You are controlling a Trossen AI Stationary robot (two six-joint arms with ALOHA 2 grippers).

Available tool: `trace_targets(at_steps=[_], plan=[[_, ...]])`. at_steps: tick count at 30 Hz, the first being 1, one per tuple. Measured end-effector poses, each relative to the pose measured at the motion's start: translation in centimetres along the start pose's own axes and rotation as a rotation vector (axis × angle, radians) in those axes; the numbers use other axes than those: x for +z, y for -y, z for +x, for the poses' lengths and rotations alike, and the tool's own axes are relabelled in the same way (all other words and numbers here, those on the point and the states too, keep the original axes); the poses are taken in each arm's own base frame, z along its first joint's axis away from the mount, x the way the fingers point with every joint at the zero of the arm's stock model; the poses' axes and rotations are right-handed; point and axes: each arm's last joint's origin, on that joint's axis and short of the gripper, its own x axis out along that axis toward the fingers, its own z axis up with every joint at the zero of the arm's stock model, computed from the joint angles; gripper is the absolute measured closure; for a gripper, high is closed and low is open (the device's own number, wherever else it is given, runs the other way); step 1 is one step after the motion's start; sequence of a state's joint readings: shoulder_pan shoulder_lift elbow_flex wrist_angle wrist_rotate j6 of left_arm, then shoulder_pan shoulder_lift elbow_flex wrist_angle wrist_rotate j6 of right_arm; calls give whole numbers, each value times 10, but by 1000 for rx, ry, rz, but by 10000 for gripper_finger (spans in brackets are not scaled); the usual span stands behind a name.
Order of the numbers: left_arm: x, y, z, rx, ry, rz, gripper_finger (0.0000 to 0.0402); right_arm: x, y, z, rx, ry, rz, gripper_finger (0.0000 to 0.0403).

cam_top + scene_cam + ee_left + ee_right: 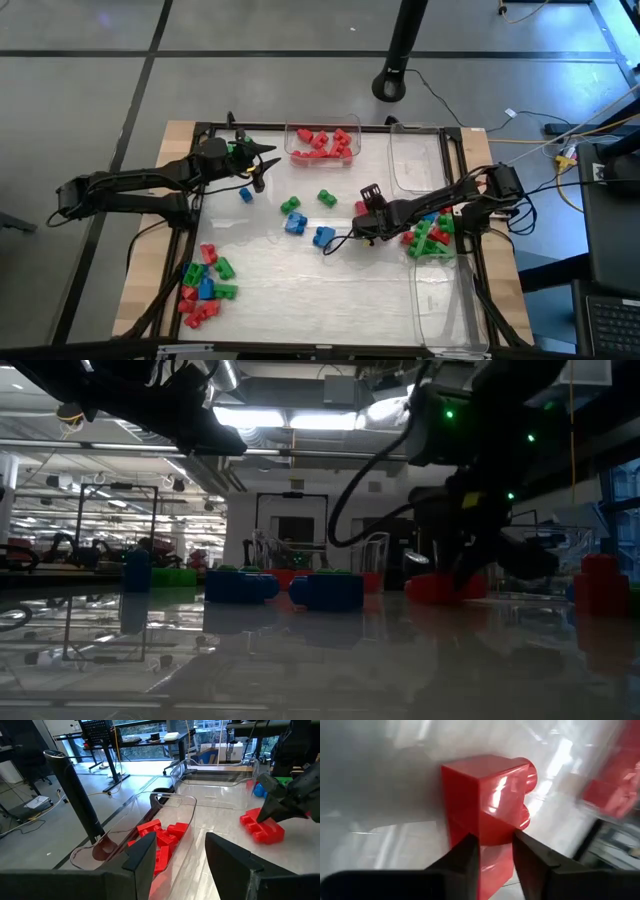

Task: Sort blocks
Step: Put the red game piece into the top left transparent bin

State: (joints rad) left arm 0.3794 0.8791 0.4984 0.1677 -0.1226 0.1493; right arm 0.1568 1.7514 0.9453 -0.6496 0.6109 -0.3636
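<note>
A loose red block point(490, 805) lies on the table right of centre point(360, 208), and my right gripper point(363, 217) is down on it with a finger on either side. My left gripper point(262, 165) hovers at the far left, open and with nothing between its fingers point(175, 862). It faces the clear bin point(345, 150) at the far edge, which holds several red blocks point(160, 837). Loose blue blocks point(295, 225) and green blocks point(327, 198) lie on the middle of the table. My right gripper pinches the red block between its two fingers point(467, 857), on the block's lower near corner point(492, 845). The fingers come slanting down from the table's right side. The block rests on the table, its studs pointing away from the gripper.
A mixed pile of red, green and blue blocks point(205, 285) lies near the left front corner, another pile point(432, 235) sits under my right arm. An empty clear bin point(418, 160) stands at the far right, another point(445, 300) at the near right.
</note>
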Motion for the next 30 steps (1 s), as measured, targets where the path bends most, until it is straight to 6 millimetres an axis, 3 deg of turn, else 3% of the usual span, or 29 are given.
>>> trace_targets(at_steps=[7,17,22,30], plan=[[0,0,0,0,0,0,243,-5,-2,6,-147,-39,4,393],[0,0,0,0,0,0,243,0,3,1,-117,-10,15,397],[0,0,0,-1,0,0,243,7,14,-13,-59,21,18,399],[0,0,0,0,0,0,243,13,48,-45,-65,103,49,401]])
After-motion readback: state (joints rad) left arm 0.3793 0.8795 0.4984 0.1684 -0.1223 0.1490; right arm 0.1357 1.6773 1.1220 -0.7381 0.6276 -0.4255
